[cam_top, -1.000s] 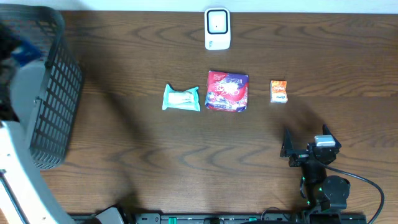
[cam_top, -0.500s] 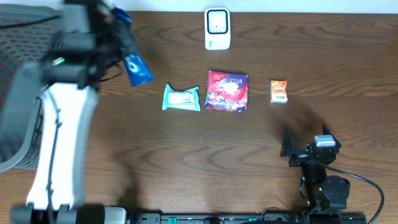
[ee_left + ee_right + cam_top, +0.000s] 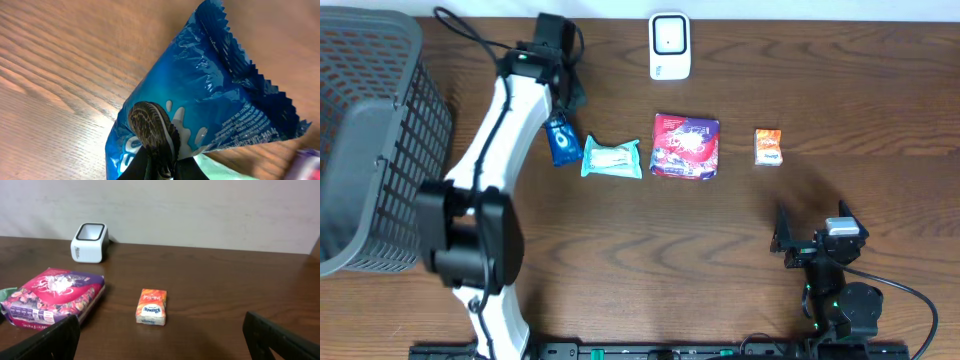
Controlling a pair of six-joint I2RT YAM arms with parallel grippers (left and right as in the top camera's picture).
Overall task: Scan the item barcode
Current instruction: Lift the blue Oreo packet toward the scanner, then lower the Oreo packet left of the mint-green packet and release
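The left tool is closed on the blue snack packet. The packet looks light, soft and slippery, so its crimped edge seems the best hold. The right tool stands open.

The packet is glossy, crinkled plastic film; the surface dark grained wood; the basket matt grey plastic mesh.

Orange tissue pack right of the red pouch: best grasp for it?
Grip the orange tissue pack across its two long sides, mid-length, coming straight down from above. It lies flat, broad face up, a small block, and the red pouch sits well apart, so both long sides are free.
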